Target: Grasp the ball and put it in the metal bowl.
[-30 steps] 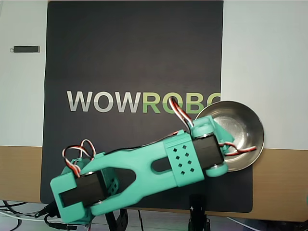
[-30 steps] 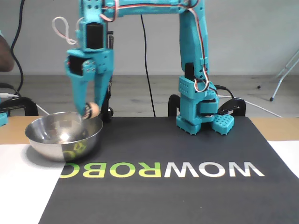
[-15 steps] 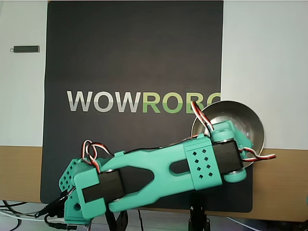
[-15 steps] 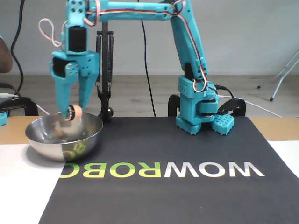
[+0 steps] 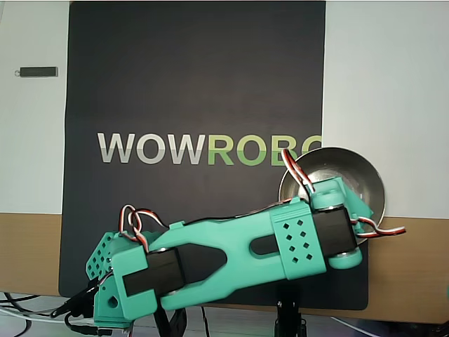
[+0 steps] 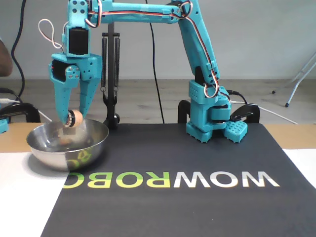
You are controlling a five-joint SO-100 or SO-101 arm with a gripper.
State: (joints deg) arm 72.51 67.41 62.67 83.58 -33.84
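Jaws clamp the ball (image 6: 74, 118) just above the metal bowl (image 6: 49, 149).

a robotics lab or hobby workbench: a teal 3d-printed arm (image 6: 197, 74) stands clamped on a black branded mat (image 5: 196, 84) over a wooden table (image 5: 414, 267), cables (image 6: 19, 29) trail behind, and a bare grey floor (image 6: 148, 94) meets a plain wall (image 6: 256, 34).

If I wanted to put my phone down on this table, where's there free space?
The black mat is bare above its lettering, as is the white area right of it. It is crowded below the lettering, where the arm reaches over the metal bowl.
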